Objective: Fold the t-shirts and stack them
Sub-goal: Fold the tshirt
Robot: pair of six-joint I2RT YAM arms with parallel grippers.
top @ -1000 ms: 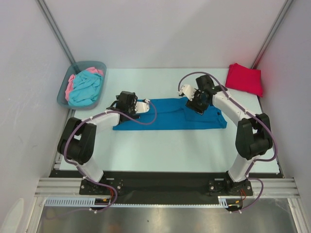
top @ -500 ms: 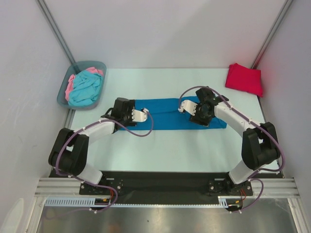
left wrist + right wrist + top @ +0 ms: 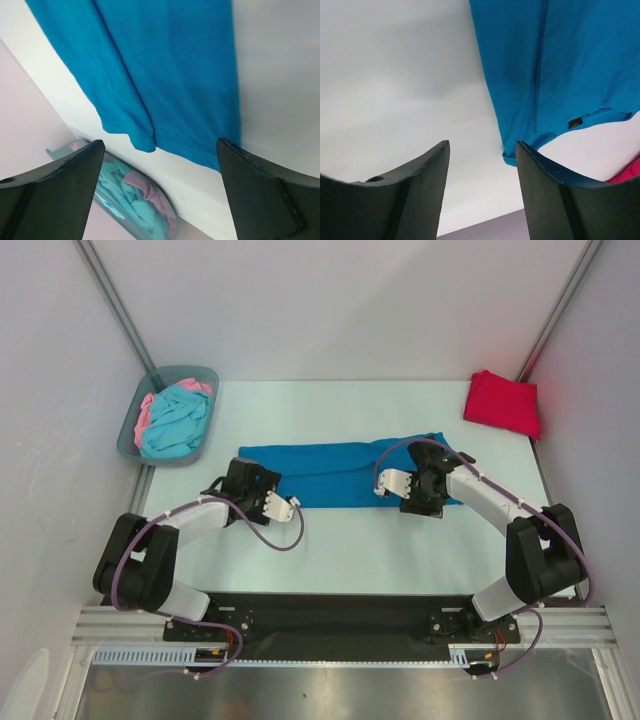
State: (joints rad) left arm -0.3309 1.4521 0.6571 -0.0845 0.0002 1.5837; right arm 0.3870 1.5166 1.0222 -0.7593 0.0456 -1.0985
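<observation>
A deep blue t-shirt lies flat on the table as a long folded strip. Its left end fills the left wrist view, and its right end with a small tag fills the right wrist view. My left gripper hovers at the strip's near left corner, open, with nothing between its fingers. At the near right end my right gripper is also open and empty. A bright red t-shirt lies folded at the back right.
A grey-blue bin at the back left holds a turquoise t-shirt and a pink one; this bin also shows past the left fingers. White walls enclose the table on three sides.
Both grippers have drawn back from over the blue shirt toward its near edge. The shirt lies about where it did.
</observation>
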